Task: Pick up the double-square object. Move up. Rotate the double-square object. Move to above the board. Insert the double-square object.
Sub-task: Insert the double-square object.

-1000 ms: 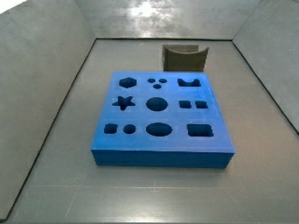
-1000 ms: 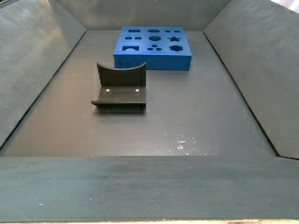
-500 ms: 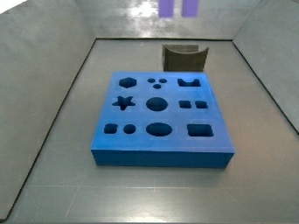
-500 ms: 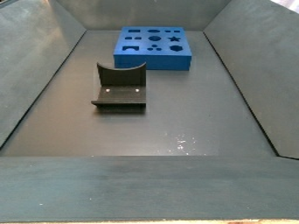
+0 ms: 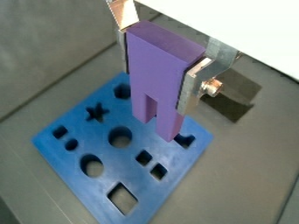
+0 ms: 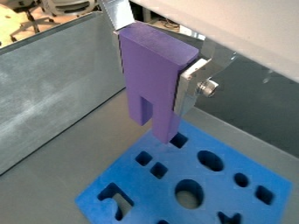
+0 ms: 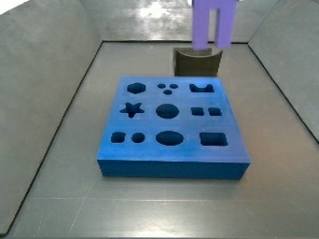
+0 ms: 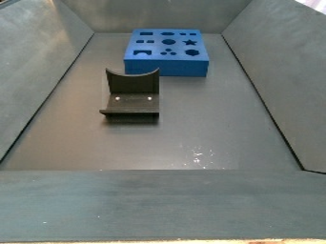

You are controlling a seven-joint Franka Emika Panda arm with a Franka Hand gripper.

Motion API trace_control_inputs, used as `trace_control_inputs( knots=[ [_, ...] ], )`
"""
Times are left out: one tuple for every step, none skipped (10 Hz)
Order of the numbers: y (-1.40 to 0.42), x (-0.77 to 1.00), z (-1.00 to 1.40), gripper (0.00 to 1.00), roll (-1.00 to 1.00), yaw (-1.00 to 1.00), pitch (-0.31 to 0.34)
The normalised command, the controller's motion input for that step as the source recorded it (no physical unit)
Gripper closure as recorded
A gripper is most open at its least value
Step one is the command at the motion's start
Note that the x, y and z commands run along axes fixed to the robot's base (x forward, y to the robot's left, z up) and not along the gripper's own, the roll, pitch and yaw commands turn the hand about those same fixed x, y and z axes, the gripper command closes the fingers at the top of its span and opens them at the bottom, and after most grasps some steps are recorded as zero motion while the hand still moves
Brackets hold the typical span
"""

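Note:
My gripper [image 5: 162,63] is shut on the double-square object [image 5: 155,87], a lavender-purple block with two prongs pointing down. Both wrist views show the silver fingers [image 6: 191,83] clamping its sides, with the gripper [image 6: 156,59] well above the floor. The block [image 6: 149,79] hangs over the edge of the board [image 5: 176,184], a bright-blue slab with many shaped holes [image 6: 146,199]. In a side view the block [image 7: 202,23] hangs from the top edge, beyond the board [image 7: 147,126] and above the fixture. The gripper itself is out of both side views. The board also shows far off in a side view [image 8: 166,69].
The dark fixture [image 7: 197,62] stands on the floor just beyond the board's far edge; it shows in a side view [image 8: 130,98] and in a wrist view [image 5: 233,92]. Grey walls enclose the floor on all sides.
The purple block has come down into a side view from the top edge: absent one second ago, only its prong tips half a second ago, now much lower over the fixture.

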Motion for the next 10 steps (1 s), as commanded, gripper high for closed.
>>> trace_control_inputs(
  knots=[
    [-0.05,0.34,-0.53,1.0,0.21,0.09,0.0],
    [-0.09,0.29,-0.57,1.0,0.25,0.14,0.02],
    [-0.1,0.21,-0.6,1.0,0.24,0.19,0.134],
    [-0.17,0.16,-0.65,1.0,0.2,0.13,0.257],
    [-0.17,0.13,-0.67,1.0,0.15,0.12,0.2],
    [-0.18,0.13,-0.65,1.0,0.13,0.15,0.209],
    [-0.19,0.14,-0.63,1.0,0.14,0.19,0.226],
    [-0.14,0.16,-0.57,1.0,0.12,0.21,0.194],
    [-0.06,0.07,-0.51,1.0,0.1,0.31,0.137],
    [-0.06,0.0,-0.49,1.0,0.15,0.33,0.111]
  ],
)
